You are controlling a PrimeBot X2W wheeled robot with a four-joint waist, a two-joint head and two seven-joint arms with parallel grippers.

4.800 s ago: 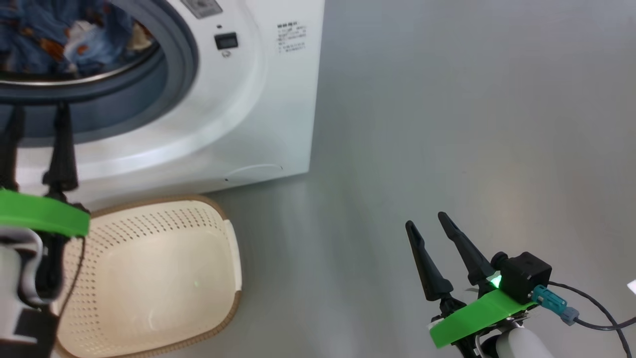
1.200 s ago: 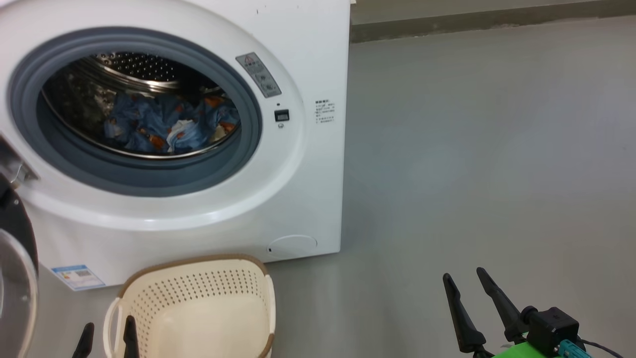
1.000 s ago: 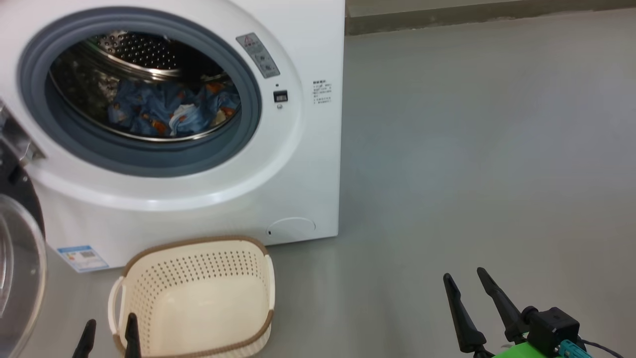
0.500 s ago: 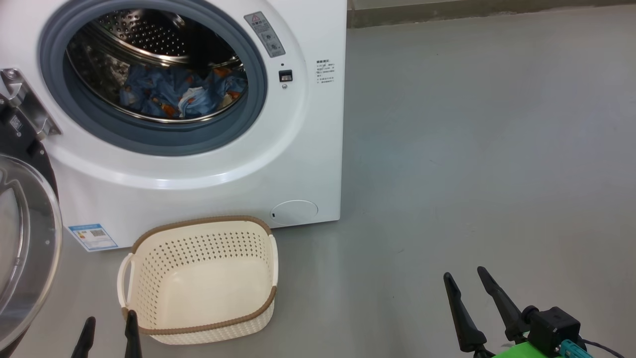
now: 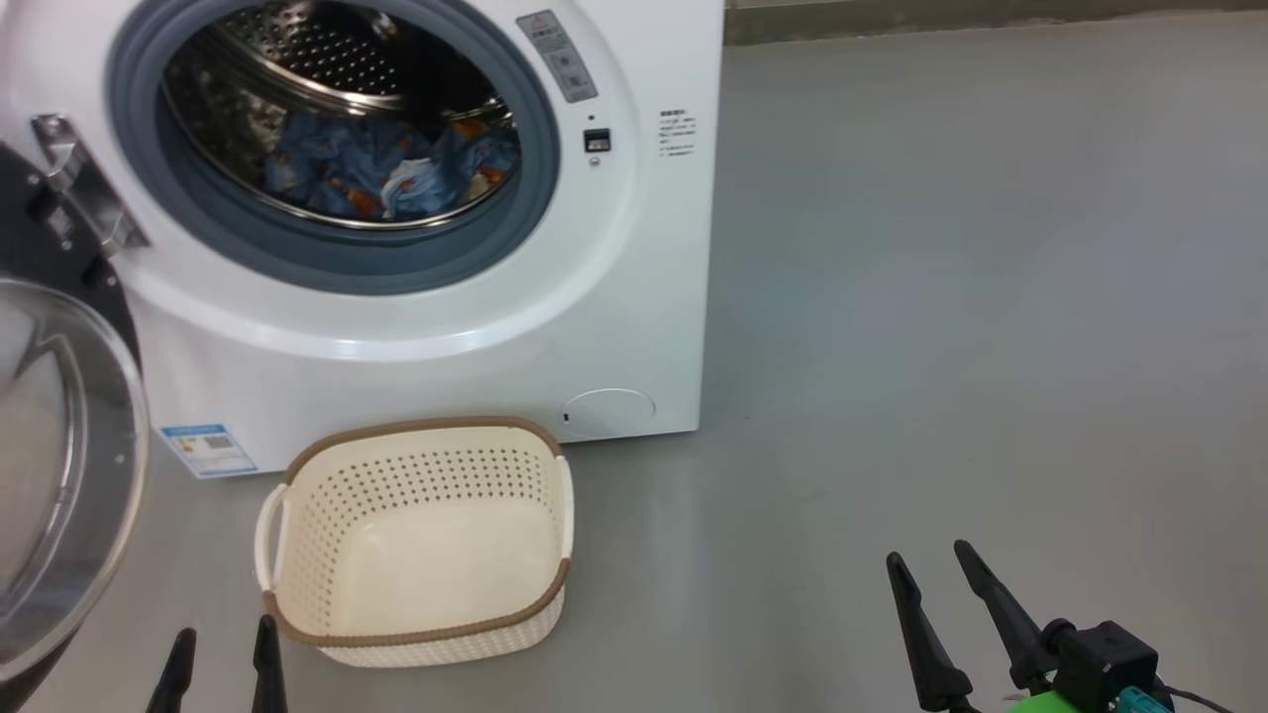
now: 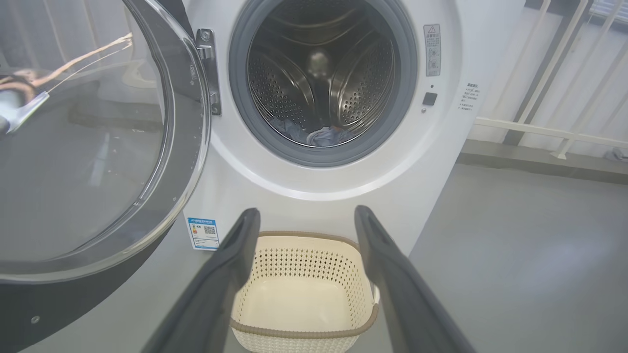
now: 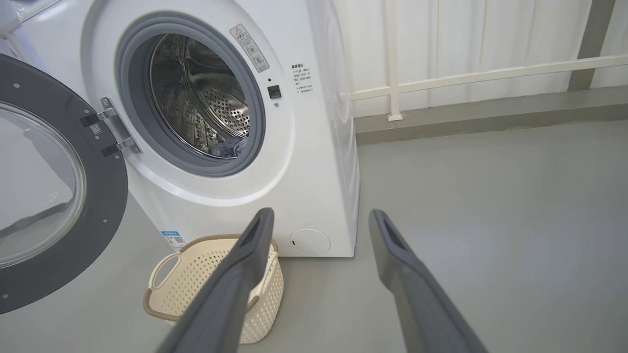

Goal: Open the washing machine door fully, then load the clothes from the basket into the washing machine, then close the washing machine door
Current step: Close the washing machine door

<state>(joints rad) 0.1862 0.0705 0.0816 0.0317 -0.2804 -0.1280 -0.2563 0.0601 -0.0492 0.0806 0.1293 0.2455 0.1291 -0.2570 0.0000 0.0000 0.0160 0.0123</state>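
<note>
My left gripper [image 5: 224,642], right gripper [image 5: 931,560]: fingers spread, gripping nothing. Just ahead of left gripper, basket [image 5: 416,428]; clothes [image 5: 386,173] beyond, inside washing machine [image 5: 644,297]; washing machine door [image 5: 59,475] open to that gripper's left.

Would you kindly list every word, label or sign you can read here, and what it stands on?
Grey warning sticker on the washing machine: red triangle sign; words too small.
Printed block right of it: unreadable.
Blue label sticker low on the front: QR code; text too small.
</note>
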